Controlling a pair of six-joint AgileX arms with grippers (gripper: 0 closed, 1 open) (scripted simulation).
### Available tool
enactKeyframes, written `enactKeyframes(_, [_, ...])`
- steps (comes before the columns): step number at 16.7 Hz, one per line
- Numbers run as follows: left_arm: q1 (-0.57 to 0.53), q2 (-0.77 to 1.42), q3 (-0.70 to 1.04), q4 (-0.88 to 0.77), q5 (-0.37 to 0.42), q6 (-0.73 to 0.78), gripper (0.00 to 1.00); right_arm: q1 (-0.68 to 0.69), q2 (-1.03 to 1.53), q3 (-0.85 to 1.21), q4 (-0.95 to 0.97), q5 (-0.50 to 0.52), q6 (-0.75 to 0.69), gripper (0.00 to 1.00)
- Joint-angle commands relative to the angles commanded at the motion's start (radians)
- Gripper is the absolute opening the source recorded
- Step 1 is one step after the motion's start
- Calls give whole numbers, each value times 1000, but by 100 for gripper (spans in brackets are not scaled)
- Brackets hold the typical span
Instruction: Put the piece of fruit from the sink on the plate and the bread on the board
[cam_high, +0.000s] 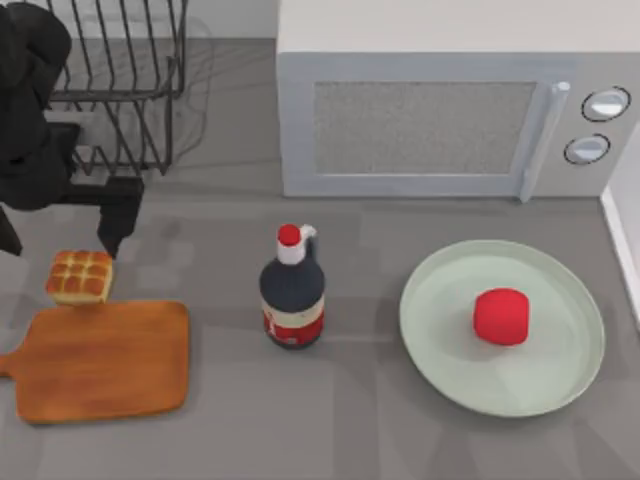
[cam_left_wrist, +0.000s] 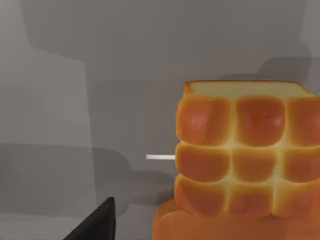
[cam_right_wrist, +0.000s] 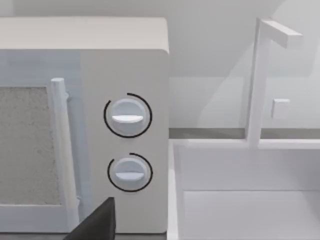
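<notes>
Item: piece of fruit (cam_high: 501, 316). Resting on the plate (cam_high: 440, 300), near its middle, at the table's right side. Counting as done, judging by how it lies.

Item: bread (cam_high: 80, 277). Sitting on the table at the left, just beyond the far edge of the board (cam_high: 110, 360), close against that edge or touching it; not telling which. Not yet lying on the board.

Item: left gripper (cam_high: 60, 232). Hovering just beyond the bread on the far side, fingers spread wide, one dark tip to either side and neither touching the roll. Carrying nothing. In the left wrist view, looking down on the glossy top of the bread with the board's edge beneath its near side.

Item: right gripper (cam_right_wrist: 95, 225). Facing the microwave (cam_high: 420, 120) dials and the white sink (cam_right_wrist: 240, 200); idling. Grip state: cannot tell.

Also standing by: dark bottle (cam_high: 292, 295) between board and plate; wire rack (cam_high: 125, 80) at the far left.

Step in hand: moving the bread to the board, probably at the reach-in stage.

Next move, as judged: lowering the spread fingers around the pale sides of the bread, pinching gently to avoid squashing it, lifting clear of the board's edge, carrying it a short way toward the near side and setting it down near the board's middle.
</notes>
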Motion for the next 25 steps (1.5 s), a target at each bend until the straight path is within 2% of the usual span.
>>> enactKeyframes(3, [-3,20,-27,41,0,3,100,0,0,0,0,0,0,100])
enactKeyframes(8, [-4,97,-125,227,1,3,100,0,0,0,0,0,0,100])
enactKeyframes(13, [-4,110,-140,248,1,3,100,0,0,0,0,0,0,100])
enactKeyframes(25, [-4,110,-140,248,1,3,10,0,0,0,0,0,0,100])
